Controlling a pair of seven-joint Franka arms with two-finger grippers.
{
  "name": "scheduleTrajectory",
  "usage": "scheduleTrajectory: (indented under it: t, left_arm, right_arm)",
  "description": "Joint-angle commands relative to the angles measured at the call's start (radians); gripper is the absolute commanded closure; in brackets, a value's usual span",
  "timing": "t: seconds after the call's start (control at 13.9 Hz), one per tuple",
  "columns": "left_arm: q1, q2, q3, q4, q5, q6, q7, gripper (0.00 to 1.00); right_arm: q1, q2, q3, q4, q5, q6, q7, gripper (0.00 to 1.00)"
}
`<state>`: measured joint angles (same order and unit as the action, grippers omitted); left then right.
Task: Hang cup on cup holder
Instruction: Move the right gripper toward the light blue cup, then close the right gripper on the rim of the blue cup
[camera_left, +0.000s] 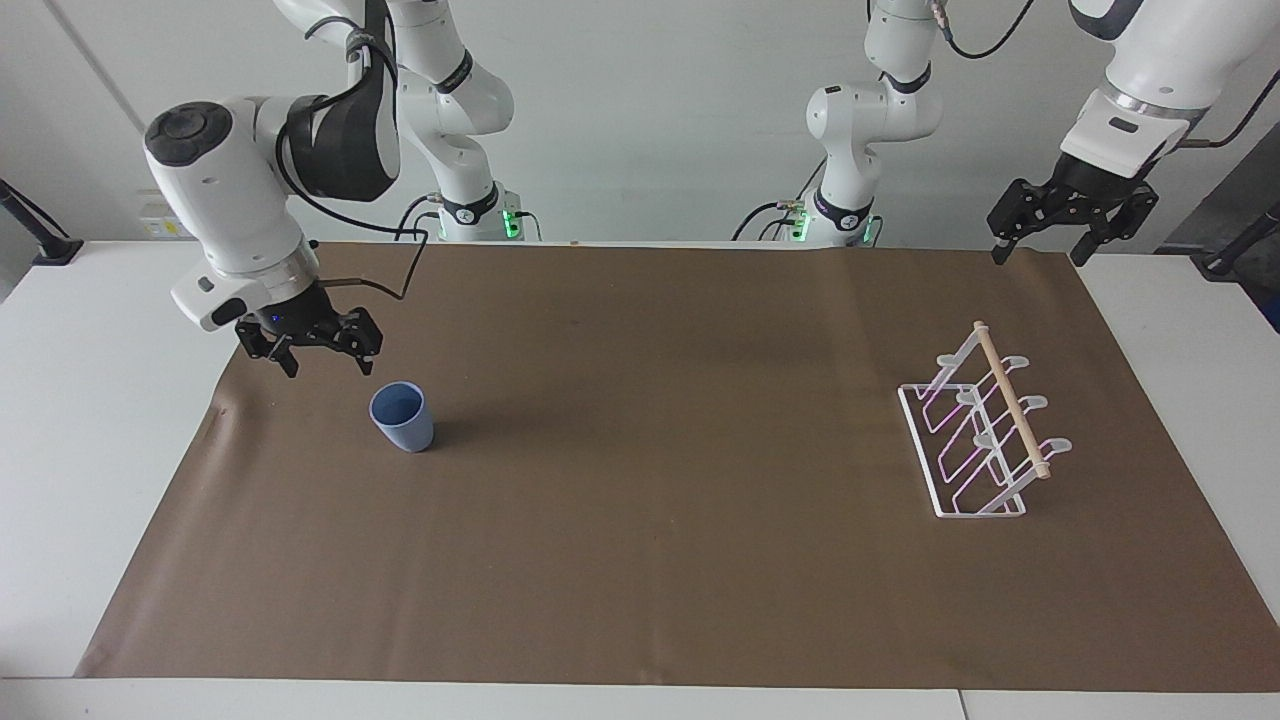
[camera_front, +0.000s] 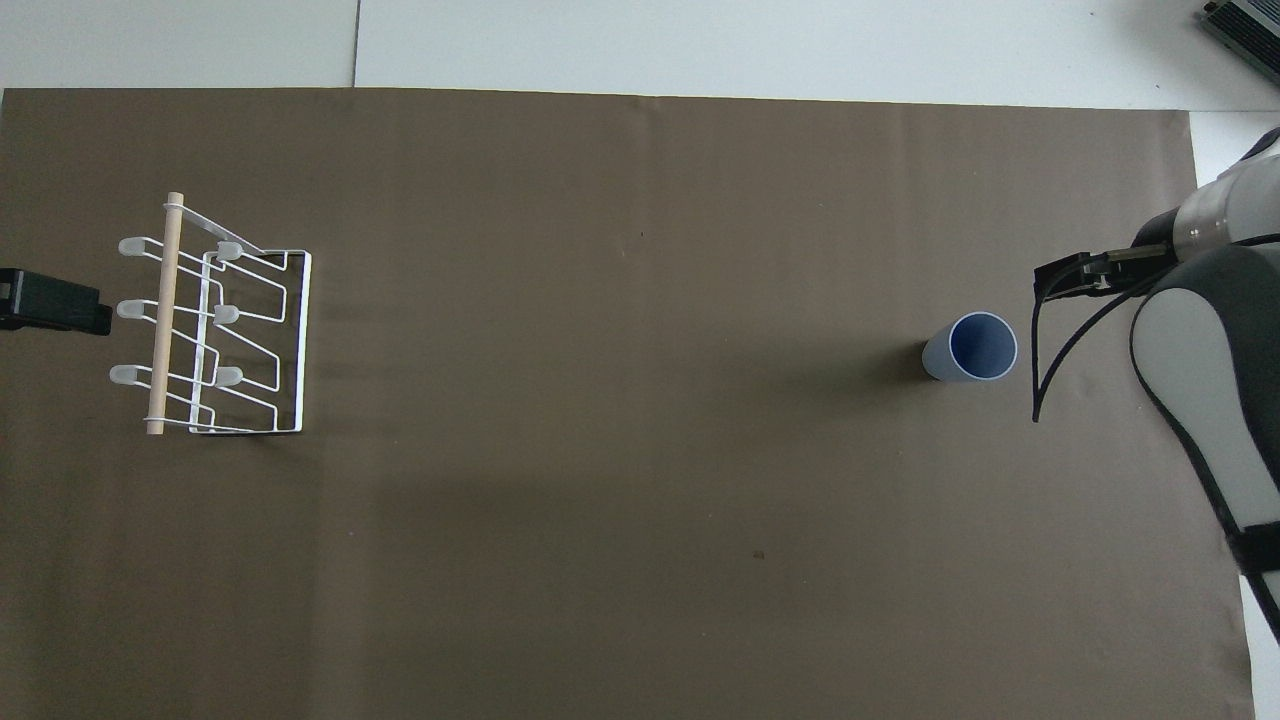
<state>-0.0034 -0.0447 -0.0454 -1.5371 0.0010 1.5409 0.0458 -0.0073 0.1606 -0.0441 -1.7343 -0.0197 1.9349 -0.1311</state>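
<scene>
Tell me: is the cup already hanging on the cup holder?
No, the cup stands upright on the brown mat toward the right arm's end of the table, well apart from the cup holder.
</scene>
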Motion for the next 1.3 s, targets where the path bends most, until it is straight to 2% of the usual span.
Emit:
scheduleTrajectory:
  t: [0.0, 0.29, 0.58, 1.23]
  left_arm:
    - [0.014, -0.021, -0.007, -0.017, -0.003, -0.008, 0.009, 0.00]
    - [0.014, -0.021, -0.007, -0.018, -0.003, -0.008, 0.009, 0.00]
    - [0.014, -0.021, -0.007, -0.017, -0.003, -0.008, 0.009, 0.00]
    - [0.014, -0.021, -0.007, -0.017, -0.003, -0.008, 0.009, 0.00]
  right_arm:
    - [-0.013, -0.013, 0.007, -0.118, 0.024, 0.093, -0.096, 0.00]
    - [-0.017, -0.020, 0.006, -0.203, 0.024, 0.163, -0.160, 0.00]
    - [-0.025, 0.033, 0.007, -0.212, 0.027, 0.251, -0.157, 0.00]
    - [-0.042, 0.048, 0.007, -0.254, 0.041, 0.260, -0.173, 0.00]
